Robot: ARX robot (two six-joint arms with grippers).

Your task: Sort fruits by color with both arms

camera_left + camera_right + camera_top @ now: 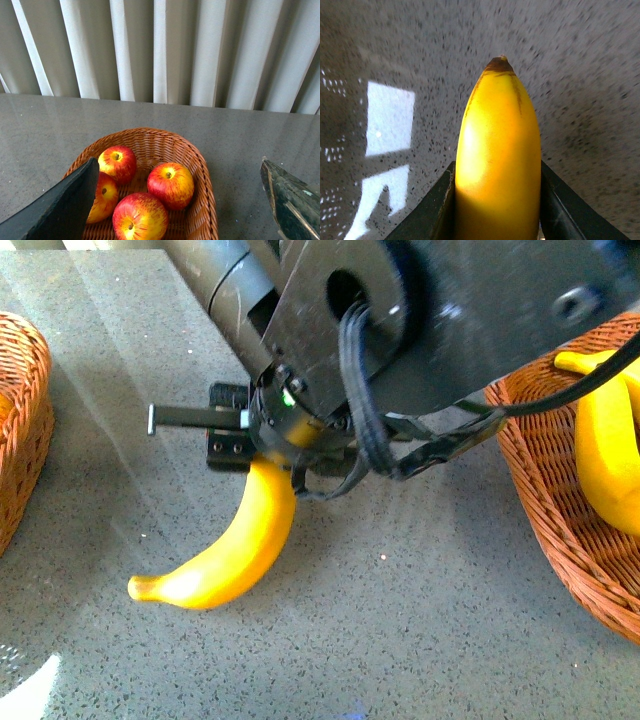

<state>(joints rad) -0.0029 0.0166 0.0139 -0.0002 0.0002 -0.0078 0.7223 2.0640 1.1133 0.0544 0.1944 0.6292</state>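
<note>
Currently the banana (pixel 225 555) is pinched at one end by the right end effector (pixel 497 210), its long axis running out from the jaws over the desk (pixel 400 640). Brown basket (pixel 560 530) lies to the right. Left end effector (pixel 180 200) is spread above the apples (pixel 170 184).

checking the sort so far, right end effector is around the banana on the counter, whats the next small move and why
Probably lift the banana and carry it toward the basket on the right, which already holds bananas. The right end effector has its fingers against both sides of the fruit, and the apples fill the other basket.
</note>
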